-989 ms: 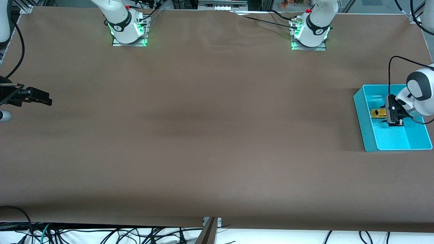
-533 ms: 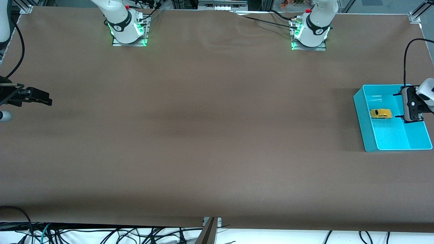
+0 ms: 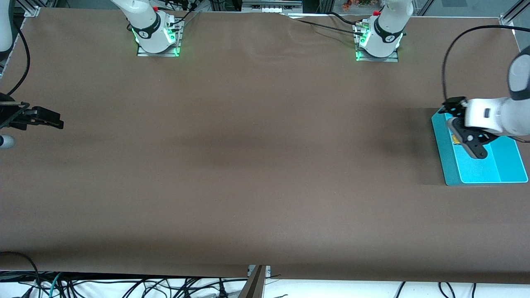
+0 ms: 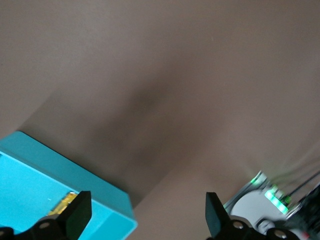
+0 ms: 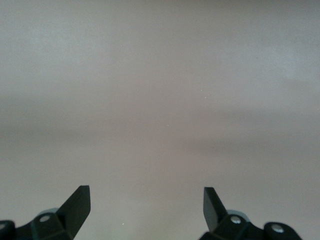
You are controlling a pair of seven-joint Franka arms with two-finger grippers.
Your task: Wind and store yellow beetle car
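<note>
Left gripper (image 3: pixel 467 134) hung empty with fingers spread wide over the teal bin (image 3: pixel 509 165), the yellow beetle car (image 4: pixel 63 203) lying in it just beneath, apparently stored. Right gripper (image 3: pixel 49 120), equally spread and empty, waited over the counter (image 3: pixel 248 165).

Front view: high, across the table (image 3: pixel 248 165), facing both bases, whole top in frame. Left wrist view: raised above the bin (image 4: pixel 105 200), looking obliquely over its rim toward a base; bin (image 3: pixel 476 171) shared with front. Right wrist view: high over bare table (image 5: pixel 160 100).
</note>
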